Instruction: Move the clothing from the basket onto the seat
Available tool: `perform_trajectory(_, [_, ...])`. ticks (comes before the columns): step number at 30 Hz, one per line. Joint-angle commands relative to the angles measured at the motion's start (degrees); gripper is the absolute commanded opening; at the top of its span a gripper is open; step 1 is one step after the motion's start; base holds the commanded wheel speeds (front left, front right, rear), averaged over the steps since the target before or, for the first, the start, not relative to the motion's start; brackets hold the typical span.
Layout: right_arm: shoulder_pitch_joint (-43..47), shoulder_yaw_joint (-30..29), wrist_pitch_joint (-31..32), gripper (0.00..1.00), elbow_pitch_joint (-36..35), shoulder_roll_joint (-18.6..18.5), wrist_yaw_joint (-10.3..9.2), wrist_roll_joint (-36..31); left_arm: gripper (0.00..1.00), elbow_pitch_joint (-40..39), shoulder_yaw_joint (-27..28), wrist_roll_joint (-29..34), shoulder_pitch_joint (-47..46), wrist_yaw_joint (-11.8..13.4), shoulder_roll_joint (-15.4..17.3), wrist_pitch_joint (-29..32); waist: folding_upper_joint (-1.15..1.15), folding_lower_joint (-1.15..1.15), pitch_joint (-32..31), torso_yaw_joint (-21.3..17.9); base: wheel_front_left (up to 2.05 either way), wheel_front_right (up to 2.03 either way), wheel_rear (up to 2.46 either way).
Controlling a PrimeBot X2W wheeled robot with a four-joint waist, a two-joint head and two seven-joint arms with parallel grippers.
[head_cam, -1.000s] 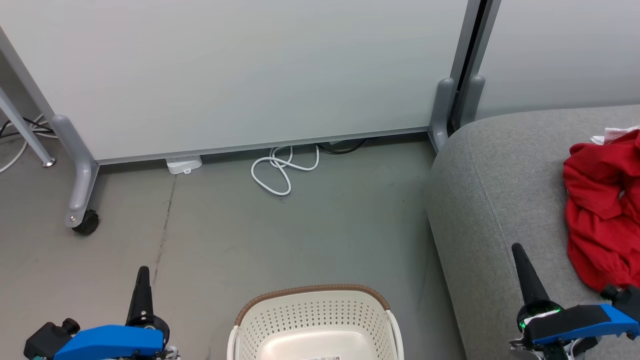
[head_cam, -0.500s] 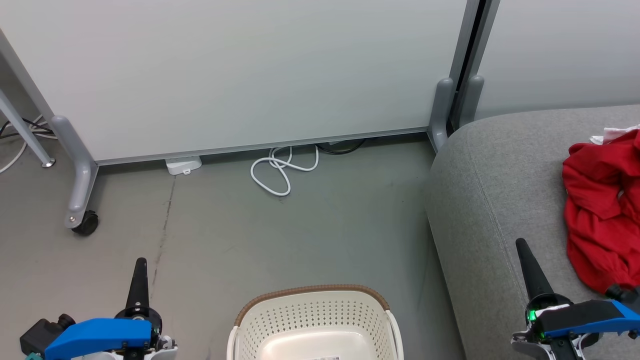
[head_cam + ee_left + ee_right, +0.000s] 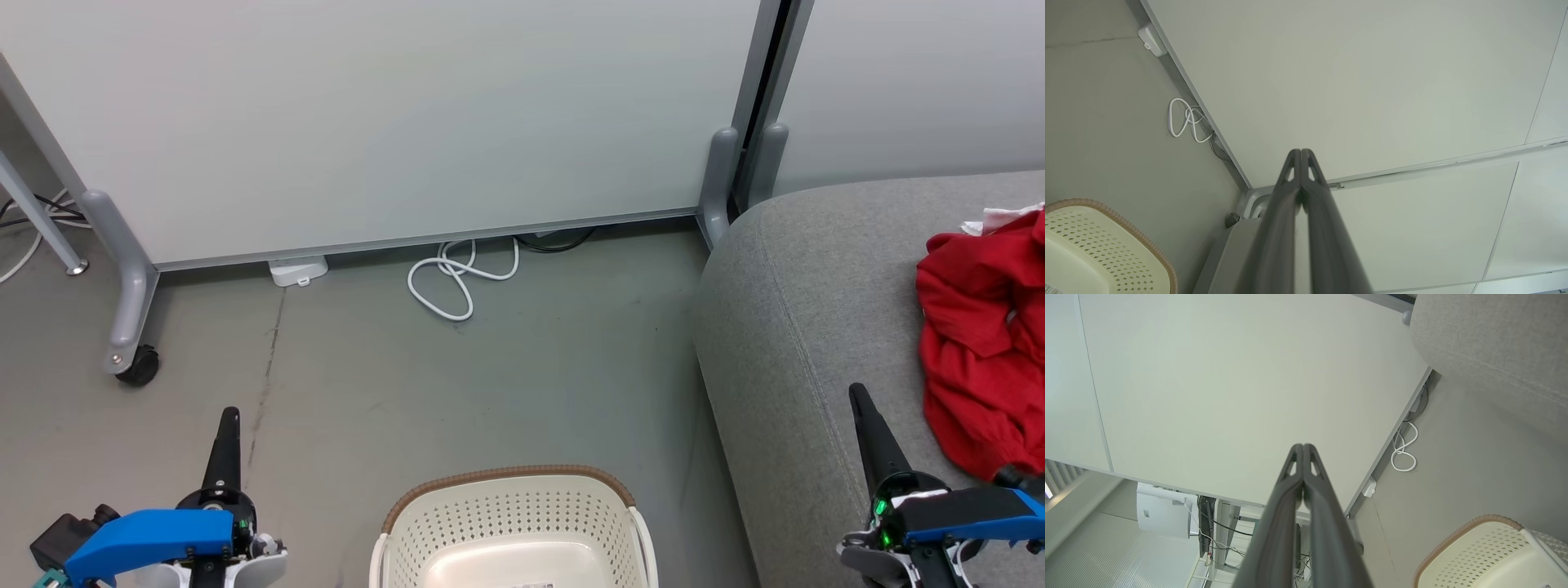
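Just now, in the head view, both arms have shifted only a little from a second ago. The left gripper [image 3: 229, 412] has crept slightly up the picture over the floor, left of the basket [image 3: 510, 506]. The right gripper [image 3: 856, 390] has edged rightward over the seat [image 3: 784, 327], its tip near the clothing [image 3: 976, 343] but apart from it. Each shows as a single dark spike, jaws pressed together and holding nothing. The clothing lies crumpled on the seat, and the part of the basket's floor that shows is bare, so the task looks done or nearly so, with the arms seemingly settling. The right edge cuts off the red heap, so I cannot tell whether it is one garment or two, and the bottom edge cuts off the basket's near half. In the left wrist view the left gripper [image 3: 1301, 152] points at a pale partition [image 3: 1372, 81], fingers flat against each other, with the basket [image 3: 1106, 245] at lower left showing no fabric. In the right wrist view the right gripper [image 3: 1303, 446] is likewise closed and empty, left of both the basket [image 3: 1474, 547] and the seat [image 3: 1494, 347].
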Motion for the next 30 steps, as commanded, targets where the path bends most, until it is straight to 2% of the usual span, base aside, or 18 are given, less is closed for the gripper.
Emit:
perform_trajectory(1, [-1.2,-0.2,0.3,0.0,0.0,-0.3,0.02,1.8,0.0,-0.5,0.5,-1.4,-1.2,-0.5,0.0,0.4,0.0,0.0,0.0,0.0,0.0,0.0,0.0])
perform_trajectory(10, [-1.6,-0.7,1.0,0.0,0.4,-0.2,0.02,6.0,0.0,-0.7,0.9,-5.1,-1.7,-0.5,-0.1,1.5,0.0,0.0,0.0,-0.1,0.0,0.0,0.0])
perform_trajectory(11, [-1.9,-1.0,1.5,0.0,0.6,-0.1,0.02,8.2,0.0,-0.8,1.1,-7.1,-2.0,-0.6,-0.1,2.1,0.0,0.0,-0.1,-0.1,0.0,0.0,0.0])
perform_trajectory(30, [-2.4,-1.7,2.5,0.0,1.3,0.0,0.02,15.1,0.0,-1.2,1.6,-13.2,-2.8,-0.6,-0.3,3.9,0.0,0.0,-0.1,-0.3,0.0,0.0,0.0])
